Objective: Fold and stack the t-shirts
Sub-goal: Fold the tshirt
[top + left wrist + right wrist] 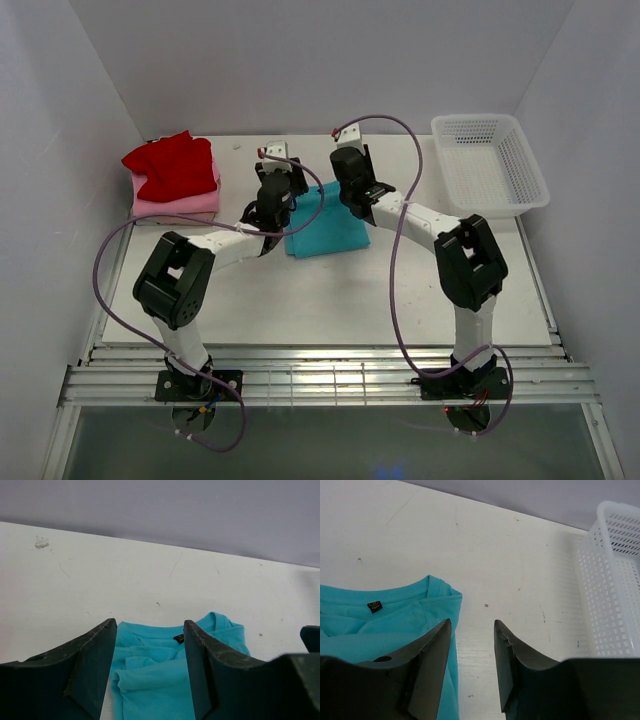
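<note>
Scuffed white table [340, 300], grey walls [300, 60]; L gripper [150, 626], R gripper [472, 624] released, by teal tee [325, 235].

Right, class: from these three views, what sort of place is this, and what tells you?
Probably a robot test cell: plain white walls box in a white table, the left arm and right arm are bolted at its near edge, with t-shirts and a mesh basket laid out.

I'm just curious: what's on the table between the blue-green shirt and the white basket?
Nothing: in the right wrist view the table is bare between the teal shirt and the basket. From above, the right arm hangs over it.
</note>
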Controlling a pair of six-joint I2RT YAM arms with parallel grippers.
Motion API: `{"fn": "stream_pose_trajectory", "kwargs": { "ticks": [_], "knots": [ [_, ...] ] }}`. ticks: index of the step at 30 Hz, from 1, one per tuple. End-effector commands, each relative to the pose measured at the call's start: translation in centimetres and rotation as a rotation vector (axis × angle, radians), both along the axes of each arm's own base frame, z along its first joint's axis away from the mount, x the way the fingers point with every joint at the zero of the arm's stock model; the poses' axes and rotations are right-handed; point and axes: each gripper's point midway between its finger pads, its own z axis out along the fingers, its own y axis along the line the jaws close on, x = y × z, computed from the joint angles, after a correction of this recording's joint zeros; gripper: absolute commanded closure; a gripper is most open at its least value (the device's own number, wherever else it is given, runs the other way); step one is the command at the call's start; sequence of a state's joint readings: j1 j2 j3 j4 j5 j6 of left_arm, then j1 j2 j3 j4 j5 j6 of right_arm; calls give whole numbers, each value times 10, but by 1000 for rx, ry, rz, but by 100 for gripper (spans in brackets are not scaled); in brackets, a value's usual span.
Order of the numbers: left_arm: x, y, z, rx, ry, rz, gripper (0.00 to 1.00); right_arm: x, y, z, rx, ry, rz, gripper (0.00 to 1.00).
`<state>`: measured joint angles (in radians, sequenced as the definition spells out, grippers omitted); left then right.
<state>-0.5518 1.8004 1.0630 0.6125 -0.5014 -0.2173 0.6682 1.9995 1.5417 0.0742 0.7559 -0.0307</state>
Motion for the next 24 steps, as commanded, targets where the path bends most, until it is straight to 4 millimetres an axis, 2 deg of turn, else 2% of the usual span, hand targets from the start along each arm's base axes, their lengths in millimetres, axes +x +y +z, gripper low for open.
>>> {"fn": "stream_pose_trajectory", "kwargs": {
  "ticks": [1,2,3,5,6,7,8,9,10,11,12,13,14,16,18,22,24],
  "knots": [
    [-15,7,17,-66,-13,-4,35,-13,-3,43,91,-94,33,54],
    [-21,4,11,-90,3,-29,40,-23,-5,32,96,-65,55,64],
    [-31,-4,-1,-128,36,-80,60,-28,3,26,115,-40,112,74],
    [-40,-11,-16,-163,76,-119,89,-37,13,13,185,8,153,92],
    [-45,-17,-24,-209,104,-146,100,-45,28,3,213,55,237,92],
    [-51,-27,-39,-216,141,-203,100,-48,36,-4,224,83,278,92],
    [-53,-32,-47,-223,162,-228,100,-50,44,-15,247,116,302,92],
    [-55,-38,-54,-231,182,-251,100,-52,57,-16,273,139,361,92],
    [-59,-47,-68,-246,219,-282,100,-53,62,-22,281,161,378,92],
    [-62,-52,-73,-253,234,-299,100,-53,71,-29,300,184,402,92],
    [-63,-54,-77,-261,244,-307,100,-54,73,-37,300,203,409,92],
    [-65,-59,-79,-272,248,-320,100,-51,78,-35,310,203,421,92],
    [-67,-60,-85,-271,259,-322,100,-51,81,-44,308,223,424,92],
    [-70,-67,-86,-278,257,-342,100,-48,88,-46,319,234,445,92],
    [-71,-71,-89,-281,264,-353,100,-49,92,-59,316,270,455,92],
    [-73,-79,-94,-283,272,-374,100,-45,98,-71,318,293,461,92],
    [-75,-82,-101,-278,288,-380,100,-42,100,-70,319,287,462,92]
  ]
}}
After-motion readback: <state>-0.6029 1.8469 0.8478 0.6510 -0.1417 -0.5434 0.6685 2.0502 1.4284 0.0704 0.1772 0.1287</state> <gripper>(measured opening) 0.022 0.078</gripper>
